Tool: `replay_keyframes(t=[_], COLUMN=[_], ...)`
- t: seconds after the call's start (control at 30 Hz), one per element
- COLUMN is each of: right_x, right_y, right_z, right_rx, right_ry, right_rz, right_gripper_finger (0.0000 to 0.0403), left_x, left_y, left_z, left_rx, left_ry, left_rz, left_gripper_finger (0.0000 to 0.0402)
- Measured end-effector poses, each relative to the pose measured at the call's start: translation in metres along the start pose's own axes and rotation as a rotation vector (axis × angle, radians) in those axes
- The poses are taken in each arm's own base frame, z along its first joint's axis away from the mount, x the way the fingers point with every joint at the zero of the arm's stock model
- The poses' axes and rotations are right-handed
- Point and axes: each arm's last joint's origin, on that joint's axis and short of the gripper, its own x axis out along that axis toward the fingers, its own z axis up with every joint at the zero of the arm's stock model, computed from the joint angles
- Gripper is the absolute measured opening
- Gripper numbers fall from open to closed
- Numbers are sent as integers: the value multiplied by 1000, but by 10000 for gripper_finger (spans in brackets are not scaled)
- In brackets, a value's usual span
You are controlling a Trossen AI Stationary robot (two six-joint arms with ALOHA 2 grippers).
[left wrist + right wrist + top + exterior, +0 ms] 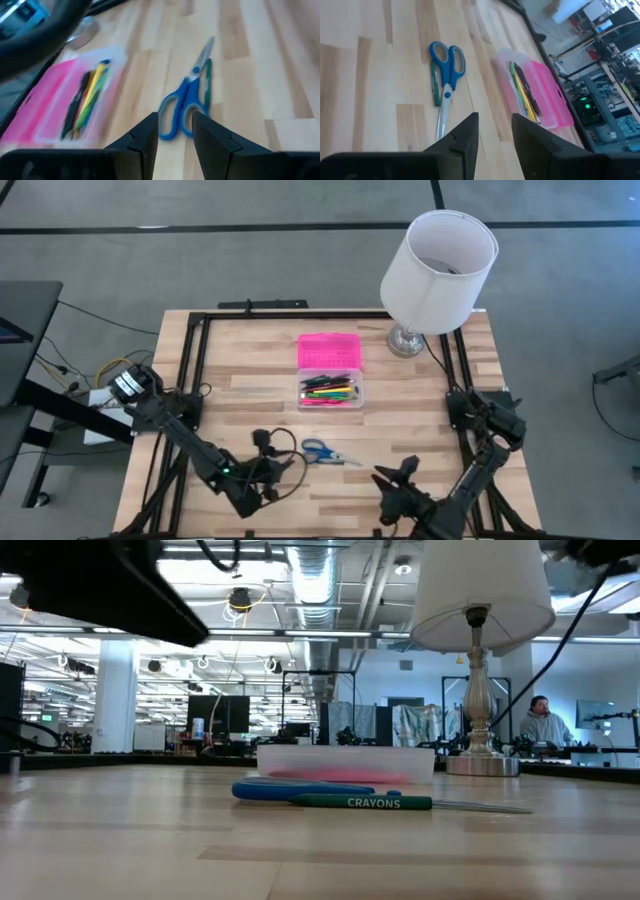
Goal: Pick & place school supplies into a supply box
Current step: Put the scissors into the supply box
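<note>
Scissors (325,452) and green crayon (207,82) loose beside filled supply box (330,390); left gripper (175,132) near, fingers narrowly parted, empty; right gripper (495,131) likewise.

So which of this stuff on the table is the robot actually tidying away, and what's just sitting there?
Part of the job:
- blue-handled scissors
- green crayon beside the scissors
- supply box, open, with pens and pencils inside
- pink lid

Just there:
- white lamp
- cables beside the table
</note>
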Motion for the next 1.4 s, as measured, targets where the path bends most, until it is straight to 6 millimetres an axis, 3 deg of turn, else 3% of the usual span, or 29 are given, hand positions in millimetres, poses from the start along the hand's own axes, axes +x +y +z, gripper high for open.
replay_keyframes(t=[0.27, 0.47, 0.97, 1.4], right_x=[-16, -14, -9, -6], right_y=[2, 3, 3, 3], right_z=[-8, -7, -3, -3], right_rx=[79, 103, 126, 128], right_ry=[-37, -36, -25, 9], right_rz=[8, 18, 16, 29], right_gripper_finger=[113, 113, 113, 113], left_x=[60, 84, 108, 101], left_y=[-8, 3, 21, 29], left_z=[-2, -4, -22, -39], left_rx=[159, 138, -14, -146], left_ry=[-4, 30, 224, 447], left_rz=[-132, -154, -205, -124], left_gripper_finger=[114, 114, 114, 114])
